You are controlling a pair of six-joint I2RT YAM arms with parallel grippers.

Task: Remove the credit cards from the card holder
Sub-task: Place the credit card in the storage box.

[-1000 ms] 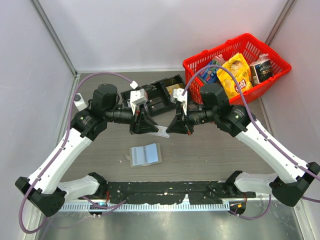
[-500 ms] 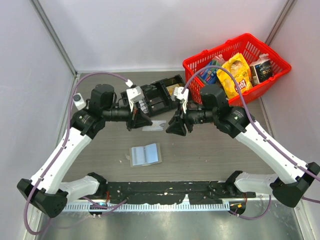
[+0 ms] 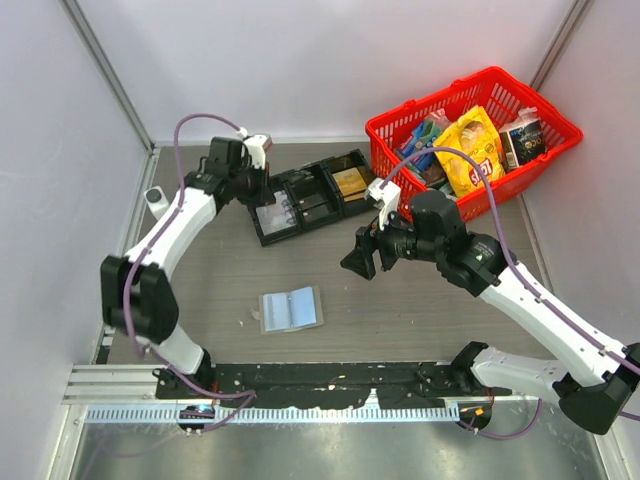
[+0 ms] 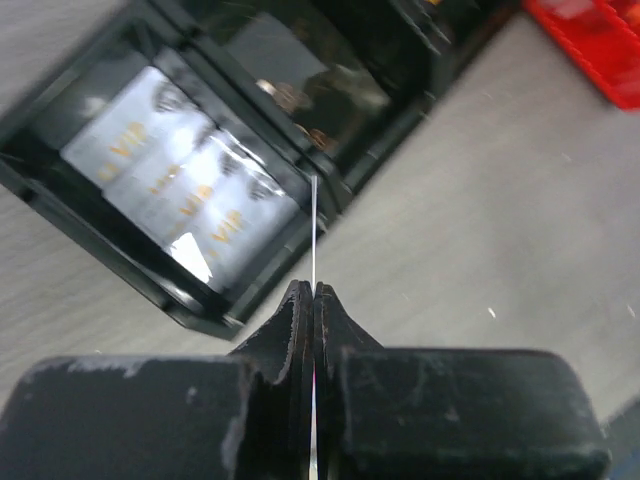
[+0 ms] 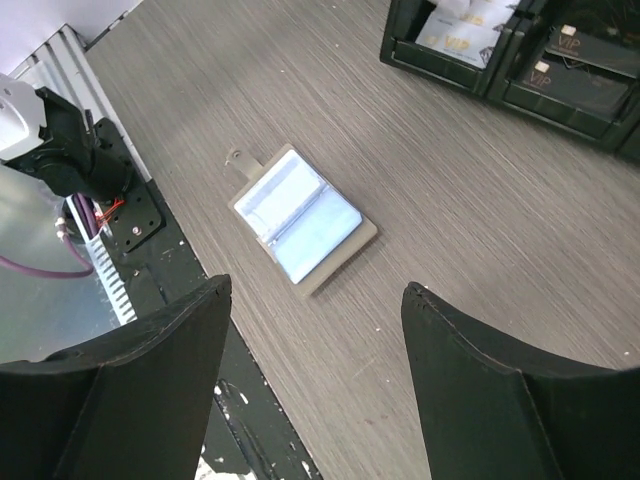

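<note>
The grey card holder point(image 3: 291, 309) lies open on the table, and pale blue credit cards point(image 5: 318, 235) show in its pockets. My right gripper point(image 3: 360, 258) hangs above and to the right of it, open and holding nothing; in the right wrist view the card holder point(image 5: 303, 220) lies just beyond its gripper point(image 5: 316, 285). My left gripper point(image 4: 314, 288) is shut on one thin credit card point(image 4: 314, 215), seen edge-on. It hovers by the left end of the black tray point(image 3: 305, 195). Several whitish cards point(image 4: 175, 180) lie in that end compartment.
A red basket point(image 3: 470, 130) with snack packets stands at the back right, close behind my right arm. A gold-yellow flat rectangle point(image 3: 350, 182) lies in the tray's right compartment. The black base rail point(image 3: 330, 385) runs along the near edge.
My right gripper opened and let go of the card that both grippers held. My left arm swung back-left with the card to the black tray. My right gripper dropped back slightly.
</note>
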